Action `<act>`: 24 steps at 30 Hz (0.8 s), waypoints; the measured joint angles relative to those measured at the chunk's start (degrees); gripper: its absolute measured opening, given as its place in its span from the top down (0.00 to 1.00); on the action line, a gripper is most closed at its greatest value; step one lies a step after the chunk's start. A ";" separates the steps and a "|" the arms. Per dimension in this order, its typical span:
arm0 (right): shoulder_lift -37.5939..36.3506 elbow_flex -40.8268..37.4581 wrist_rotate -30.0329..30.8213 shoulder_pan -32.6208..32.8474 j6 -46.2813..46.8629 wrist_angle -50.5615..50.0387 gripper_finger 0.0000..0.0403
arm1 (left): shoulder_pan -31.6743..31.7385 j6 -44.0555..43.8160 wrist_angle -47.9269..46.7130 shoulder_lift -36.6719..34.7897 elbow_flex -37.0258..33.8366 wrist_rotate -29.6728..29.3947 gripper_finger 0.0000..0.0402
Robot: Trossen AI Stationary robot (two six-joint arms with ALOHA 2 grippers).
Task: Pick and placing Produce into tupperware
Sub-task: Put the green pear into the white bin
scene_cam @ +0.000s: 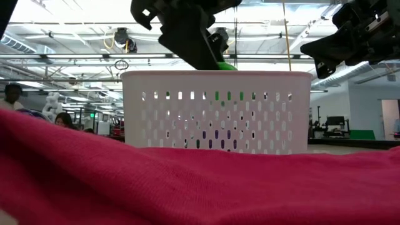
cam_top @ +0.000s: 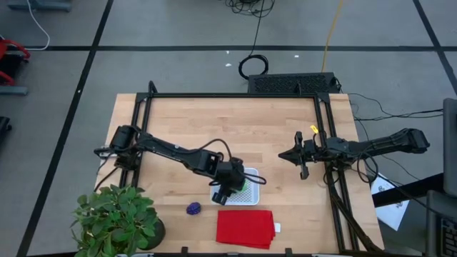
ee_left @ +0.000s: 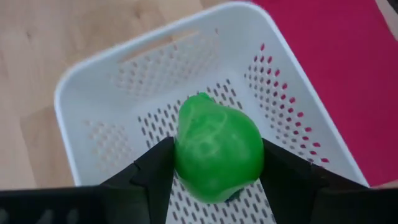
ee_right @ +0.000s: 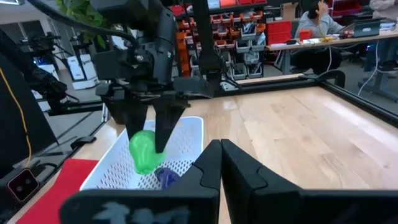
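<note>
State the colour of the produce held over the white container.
Bright green produce; clearest in the left wrist view.

Even, bright overhead light is seen across the wooden table (cam_top: 285, 135) in the high view, with only soft, short shadows. In the low view the ceiling lights (scene_cam: 75, 25) are blown out to glare, and the red cloth (scene_cam: 187, 187) in the foreground is rendered blurred (too close for focus). The green toy pear (ee_left: 217, 149) is softly blurred in the left wrist view.
</note>
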 joint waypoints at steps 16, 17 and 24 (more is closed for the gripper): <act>0.09 0.00 0.00 0.00 0.00 -0.07 1.00 | 0.09 -3.64 -7.07 0.00 0.00 1.97 0.51; 0.09 0.00 0.00 0.00 0.00 -0.07 1.00 | 0.09 -3.32 -7.00 0.00 -0.01 2.00 0.51; 0.09 0.00 0.00 0.00 -0.15 -0.04 1.00 | 0.71 -1.24 -3.28 0.00 -0.02 2.59 0.51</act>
